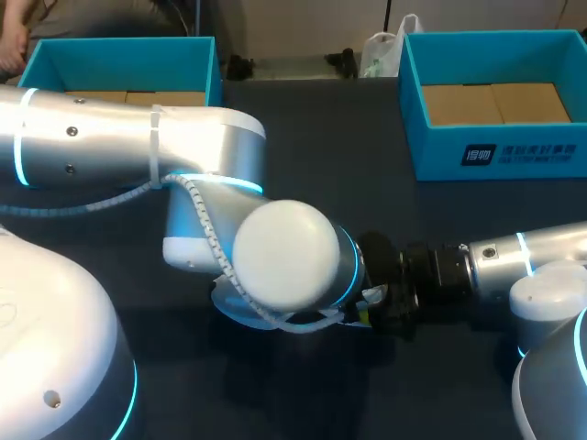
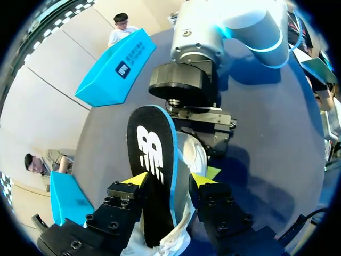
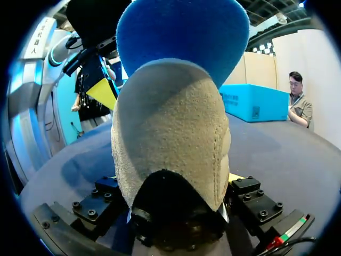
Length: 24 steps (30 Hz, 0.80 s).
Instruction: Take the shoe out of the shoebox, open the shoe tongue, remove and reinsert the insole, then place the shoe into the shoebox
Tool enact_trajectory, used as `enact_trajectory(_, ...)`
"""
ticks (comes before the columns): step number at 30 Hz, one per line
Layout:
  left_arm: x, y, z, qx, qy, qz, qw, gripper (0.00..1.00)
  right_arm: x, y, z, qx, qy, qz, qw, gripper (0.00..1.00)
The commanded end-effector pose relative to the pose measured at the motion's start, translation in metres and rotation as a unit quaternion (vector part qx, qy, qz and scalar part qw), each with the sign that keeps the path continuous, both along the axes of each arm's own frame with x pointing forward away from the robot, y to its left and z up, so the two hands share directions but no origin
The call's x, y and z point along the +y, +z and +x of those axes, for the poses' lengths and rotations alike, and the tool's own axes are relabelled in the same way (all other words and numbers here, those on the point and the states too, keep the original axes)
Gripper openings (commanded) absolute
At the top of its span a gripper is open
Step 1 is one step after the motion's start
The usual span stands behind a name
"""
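Note:
A pale suede shoe (image 3: 170,138) lies heel-first in my right gripper (image 3: 173,186), whose fingers press on both its sides. The insole (image 2: 154,160), black on top with a white logo and blue underneath (image 3: 181,37), stands up out of the shoe (image 2: 193,154). My left gripper (image 2: 169,178) is around the insole. One yellow fingertip (image 2: 137,179) touches its edge, while a thin strip of white shoe shows at the other, so it is open. In the head view my left arm's wrist (image 1: 284,252) hides nearly all of the shoe, and my right gripper (image 1: 390,298) meets it from the right.
Two open blue shoeboxes stand at the back of the dark table, one at the left (image 1: 119,64) and one at the right (image 1: 495,101). Bare tabletop (image 1: 330,147) lies between them and ahead of the arms.

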<state>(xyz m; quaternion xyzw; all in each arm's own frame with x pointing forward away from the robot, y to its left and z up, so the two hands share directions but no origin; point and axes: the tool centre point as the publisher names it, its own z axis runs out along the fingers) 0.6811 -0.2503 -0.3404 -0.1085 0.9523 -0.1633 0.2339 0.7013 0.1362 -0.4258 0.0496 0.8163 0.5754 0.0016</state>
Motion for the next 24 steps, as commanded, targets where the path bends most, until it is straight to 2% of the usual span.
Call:
enact_trajectory(1,-0.003,-0.002,-0.003,-0.02,0.011,0.0,1.0,0.49,0.003,-0.002,-0.001,0.0,-0.001,-0.002,1.0,0.0)
enact_trajectory(21,0.006,0.0,0.009,-0.044,0.034,-0.012,0.998,0.46,0.003,-0.002,-0.001,0.0,-0.001,-0.002,1.0,0.0)
enact_trajectory(24,0.007,0.0,0.009,-0.047,0.034,-0.013,0.998,0.4,0.003,-0.002,-0.001,0.0,-0.001,-0.002,1.0,0.0)
